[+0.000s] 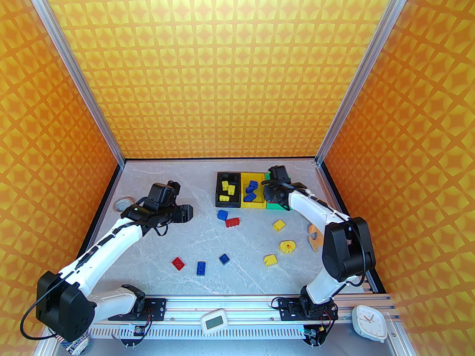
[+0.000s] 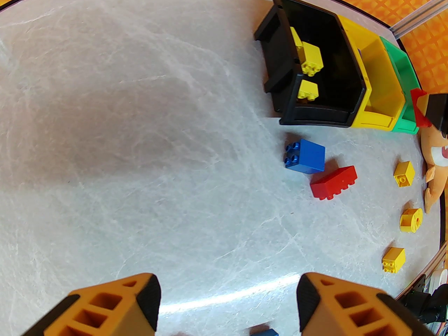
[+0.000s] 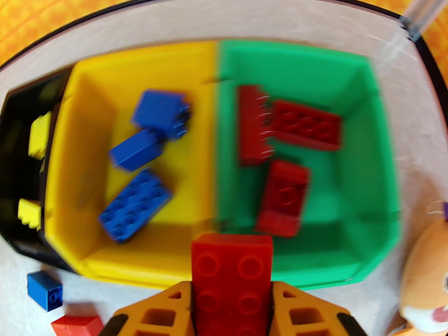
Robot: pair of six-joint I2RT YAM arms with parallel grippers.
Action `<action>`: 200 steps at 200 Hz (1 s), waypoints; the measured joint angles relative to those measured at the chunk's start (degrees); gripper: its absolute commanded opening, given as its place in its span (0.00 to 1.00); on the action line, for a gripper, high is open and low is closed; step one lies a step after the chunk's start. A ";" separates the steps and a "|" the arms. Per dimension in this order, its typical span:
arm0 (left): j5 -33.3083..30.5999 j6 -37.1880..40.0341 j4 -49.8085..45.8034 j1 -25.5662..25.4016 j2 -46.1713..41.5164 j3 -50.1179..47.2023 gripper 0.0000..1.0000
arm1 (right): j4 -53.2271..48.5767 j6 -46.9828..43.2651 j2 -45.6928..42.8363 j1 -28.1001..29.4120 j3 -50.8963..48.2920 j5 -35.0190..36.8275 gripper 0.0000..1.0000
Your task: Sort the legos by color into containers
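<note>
The right gripper [image 3: 231, 292] pinches a red brick [image 3: 231, 268] between its orange fingers, studs turned toward the wrist camera. It hangs above the near rims of two bins, where they meet. This view is blurred.

Ahead of it and to its right lies the green bin [image 3: 297, 58], with three red bricks [image 3: 285, 198] inside. Ahead and to its left is the yellow bin [image 3: 140, 53], holding three blue bricks [image 3: 134, 205]. Farther left is the black bin [image 3: 14, 117], with yellow bricks [image 3: 38, 138] in it. An orange plush monster [image 3: 427, 275] sits just right of the fingers, on the table.

The left gripper [image 2: 227, 306] has its fingers spread with nothing between them, over bare table [image 2: 140, 117]. Ahead of it and to its right a blue square brick [image 2: 306, 156] and a red oblong brick [image 2: 334, 182] lie just beside each other. Beyond them stand the three bins in a row, the black one nearest this gripper. Three loose yellow pieces [image 2: 404, 173] lie far to its right.
</note>
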 measured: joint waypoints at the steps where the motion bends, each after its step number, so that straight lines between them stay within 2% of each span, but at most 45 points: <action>1: 0.00 0.02 0.00 -0.02 0.02 0.02 0.68 | 0.00 -0.04 0.07 -0.11 0.11 0.00 0.27; 23: 0.13 0.02 0.48 -0.92 1.09 0.50 0.69 | -0.44 -0.48 3.08 -2.38 4.28 -0.24 0.42; 56: 0.17 0.00 0.96 -1.53 2.05 0.72 0.69 | -1.81 -1.90 7.76 -3.45 9.29 -0.33 0.53; 105: 0.17 -0.02 1.36 -1.55 2.82 0.79 0.72 | -3.10 -2.25 7.23 -3.39 8.81 -0.48 0.54; 137: 0.17 -0.09 1.55 -2.08 4.63 1.03 0.73 | -3.17 -2.23 3.82 -3.39 5.70 -1.77 0.53; 200: 0.42 -1.92 3.17 -6.36 11.23 3.15 0.73 | -3.04 -2.10 -3.06 -1.22 -1.81 -3.93 0.53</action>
